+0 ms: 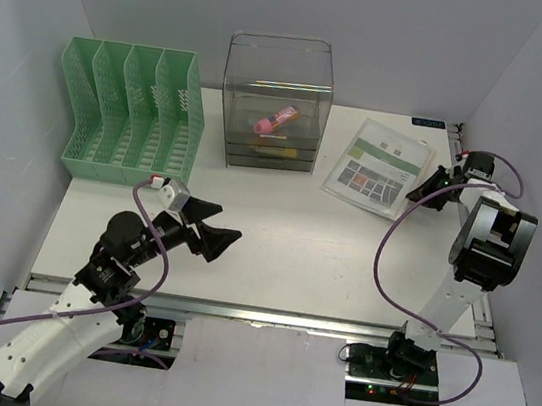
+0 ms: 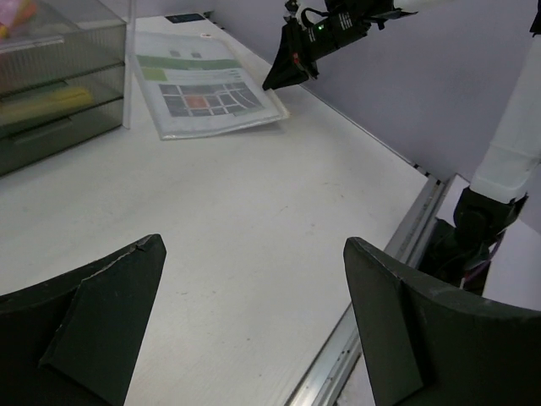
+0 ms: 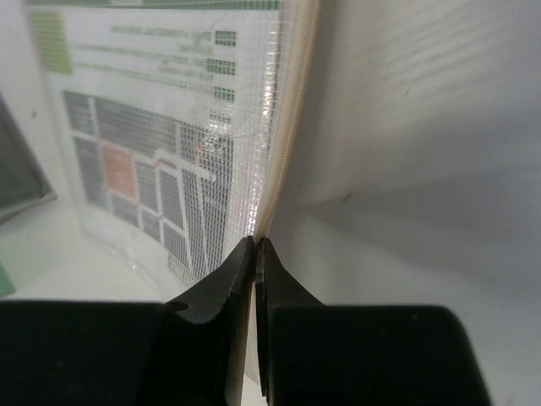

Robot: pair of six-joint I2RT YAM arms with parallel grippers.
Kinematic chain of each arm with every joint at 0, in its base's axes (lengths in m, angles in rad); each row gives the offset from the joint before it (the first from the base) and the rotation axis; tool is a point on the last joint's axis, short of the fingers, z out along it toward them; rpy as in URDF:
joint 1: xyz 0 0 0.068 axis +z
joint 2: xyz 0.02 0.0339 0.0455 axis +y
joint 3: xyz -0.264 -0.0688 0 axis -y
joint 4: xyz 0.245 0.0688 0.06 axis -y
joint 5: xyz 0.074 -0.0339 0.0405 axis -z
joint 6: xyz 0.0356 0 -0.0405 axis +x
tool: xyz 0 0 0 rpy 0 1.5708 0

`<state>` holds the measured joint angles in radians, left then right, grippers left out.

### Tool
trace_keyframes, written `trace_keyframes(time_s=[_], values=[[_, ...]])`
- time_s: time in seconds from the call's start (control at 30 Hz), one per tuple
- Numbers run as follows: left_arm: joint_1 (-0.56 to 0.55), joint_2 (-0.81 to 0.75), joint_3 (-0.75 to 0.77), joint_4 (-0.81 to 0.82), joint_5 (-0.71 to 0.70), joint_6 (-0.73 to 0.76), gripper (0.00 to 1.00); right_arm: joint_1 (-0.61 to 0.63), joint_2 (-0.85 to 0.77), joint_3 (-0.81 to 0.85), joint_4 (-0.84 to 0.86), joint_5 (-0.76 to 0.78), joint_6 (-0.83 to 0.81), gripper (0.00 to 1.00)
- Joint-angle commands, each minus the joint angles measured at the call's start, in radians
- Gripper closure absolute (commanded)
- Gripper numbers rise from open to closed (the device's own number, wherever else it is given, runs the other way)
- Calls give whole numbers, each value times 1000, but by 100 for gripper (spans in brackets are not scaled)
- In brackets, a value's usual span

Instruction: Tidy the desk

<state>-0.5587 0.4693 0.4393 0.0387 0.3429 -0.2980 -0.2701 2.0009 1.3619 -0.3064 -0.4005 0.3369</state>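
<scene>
smooth white rectangular worktop (image 1: 284, 255) is stretching left to right, silver rail (image 1: 265, 314) nearest; right fingers (image 3: 224, 288) are pinching a mesh document sleeve (image 1: 377, 165) edge, left fingers (image 2: 101, 313) gaping open

On the desk (image 1: 295, 247), rack (image 1: 130, 113) stands left of drawer unit (image 1: 275, 103), pouch (image 1: 377, 167) to its right.

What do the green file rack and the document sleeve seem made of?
Green file rack: likely matte moulded plastic; even colour, lattice walls. Document sleeve: likely clear glossy plastic film with mesh reinforcement; fine grid and glare over the print.
</scene>
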Motion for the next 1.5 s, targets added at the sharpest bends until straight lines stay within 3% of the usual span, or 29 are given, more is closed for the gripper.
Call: trace_keyframes(time_s=[0.0,0.13,0.27,0.43,0.57,0.77,0.93,1.07,1.3,1.47], values=[[3,70,-112,228,118,-308,2,-50,-210,-108,17,-240,-11,92],[3,140,-209,422,145,-468,2,-134,-315,-202,-8,-444,-96,92],[1,210,-232,498,156,-547,2,-198,-381,-262,-147,-563,-240,92],[-18,372,-221,589,157,-623,2,-243,-402,-294,-375,-687,-543,92],[-79,530,-172,637,103,-638,2,-247,-407,-277,-588,-728,-772,92],[-164,752,-108,785,70,-666,2,-246,-424,-198,-806,-770,-956,92],[-226,872,-17,802,40,-660,2,-239,-421,-139,-972,-809,-1154,92],[-233,947,39,735,20,-663,2,-236,-443,-154,-1004,-810,-1219,92],[-241,1034,50,801,32,-707,2,-173,-536,-124,-1001,-819,-1259,92],[-245,1042,58,805,33,-706,2,-116,-613,-71,-927,-806,-1177,92]])
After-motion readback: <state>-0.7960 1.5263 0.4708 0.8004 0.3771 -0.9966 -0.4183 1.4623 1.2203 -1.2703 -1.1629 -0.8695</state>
